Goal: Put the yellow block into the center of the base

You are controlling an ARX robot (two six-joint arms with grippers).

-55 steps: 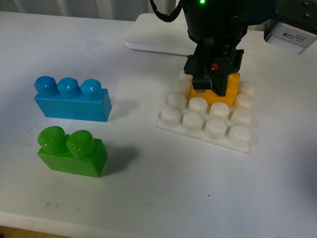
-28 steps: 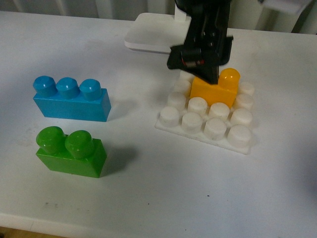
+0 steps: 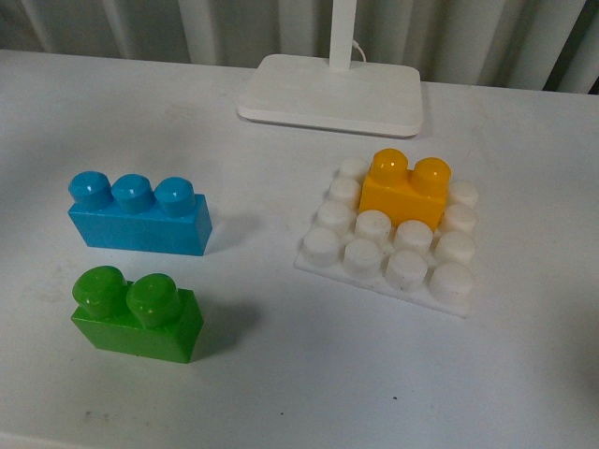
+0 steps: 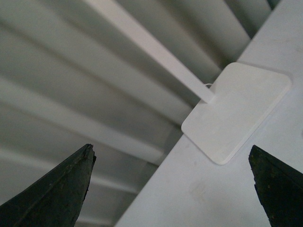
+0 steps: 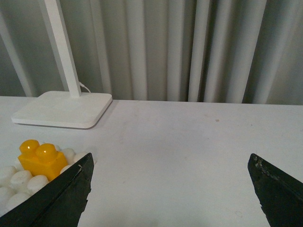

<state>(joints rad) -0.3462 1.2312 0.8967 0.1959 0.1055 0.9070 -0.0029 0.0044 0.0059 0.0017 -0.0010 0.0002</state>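
The yellow block [image 3: 404, 188] sits upright on the white studded base [image 3: 389, 260], in the second row from the back, over the middle studs. It also shows in the right wrist view [image 5: 40, 157], on the base [image 5: 19, 182]. Neither gripper shows in the front view. My right gripper [image 5: 171, 189] is open and empty, off to the side of the base above bare table. My left gripper [image 4: 173, 184] is open and empty, facing the lamp foot and the curtain.
A blue three-stud brick [image 3: 138, 211] and a green two-stud brick [image 3: 137, 312] lie on the table at the left. A white lamp foot [image 3: 329, 92] with its post stands behind the base; it also shows in the left wrist view [image 4: 236, 110] and in the right wrist view [image 5: 61, 109].
The right gripper was down on the yellow block, then lifted up and away out of the front view. The block stays seated on the base.
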